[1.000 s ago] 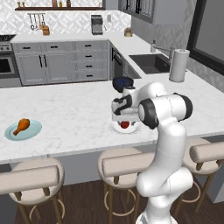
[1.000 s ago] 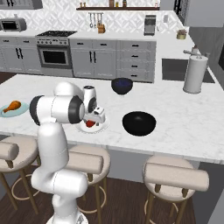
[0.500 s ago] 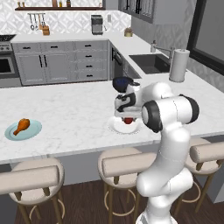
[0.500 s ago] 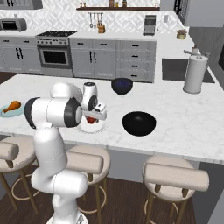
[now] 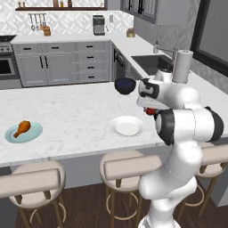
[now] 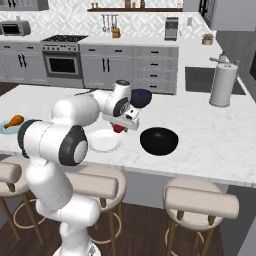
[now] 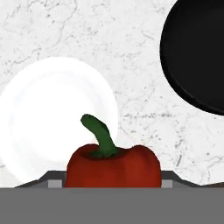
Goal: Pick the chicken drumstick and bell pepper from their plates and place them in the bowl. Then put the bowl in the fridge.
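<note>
- White marble table (image 6: 210, 135) carries, from left to right in the right base view, a pale teal plate (image 6: 6, 126) holding the orange-brown chicken drumstick (image 6: 15, 120), a bare white round plate (image 6: 105, 141), and a glossy black deep bowl (image 6: 159, 141).
- Claw (image 6: 120, 127) is clenched on the small dark-red bell pepper (image 7: 113, 165), lifted between white plate and bowl.
- Pepper looks light, firm and smooth-skinned, likely slippery; gripping across its broad body suits it.
- Hand view reveals its green stem; left base view shows a mere red sliver.

Glossy black round bowl (image 7: 197, 57) cut by the hand view's edge; dark-red bell pepper's (image 7: 113, 167) underside hidden.
</note>
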